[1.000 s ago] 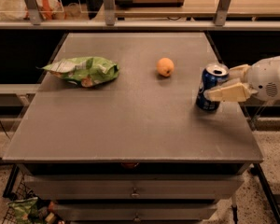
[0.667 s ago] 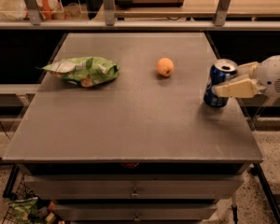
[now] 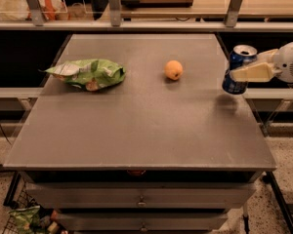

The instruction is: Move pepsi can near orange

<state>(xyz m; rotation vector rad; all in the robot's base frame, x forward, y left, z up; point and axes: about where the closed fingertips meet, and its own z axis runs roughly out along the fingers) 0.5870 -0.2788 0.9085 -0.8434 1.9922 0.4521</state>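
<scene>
Gripper [image 3: 243, 68] enters from the right edge of the view, white rounded body with cream fingers [image 3: 251, 72] pointing left. Fingers clamped on the can [image 3: 236, 61]: one cream finger lies across the can's near side, and a second shows behind it on the far right. Can dark blue with a silver top, upright or nearly so, at the right edge of the surface [image 3: 146, 126], about halfway from near to far. Can appears held clear of the surface; a faint dark patch sits on the surface just below and slightly left of it. Whether the base touches anything, cannot tell for certain. Orange [image 3: 173, 69] rests on the surface left of the can, well apart from it, roughly level with it in depth and a little right of the surface's middle. It is small and round, with a short shadow beneath it. Bag [image 3: 88, 73], green and crumpled, lies flat toward the far left of the surface, well apart from the orange, at about the same depth as the fruit. Surface is grey and flat, the top of a low cabinet; two drawers [image 3: 141, 196] with small pulls face the near side beneath it. A rail [image 3: 146, 26] with upright posts runs across the far side, behind the surface. At the near left on the floor, a wire basket [image 3: 19, 218] holds more green packaging.
</scene>
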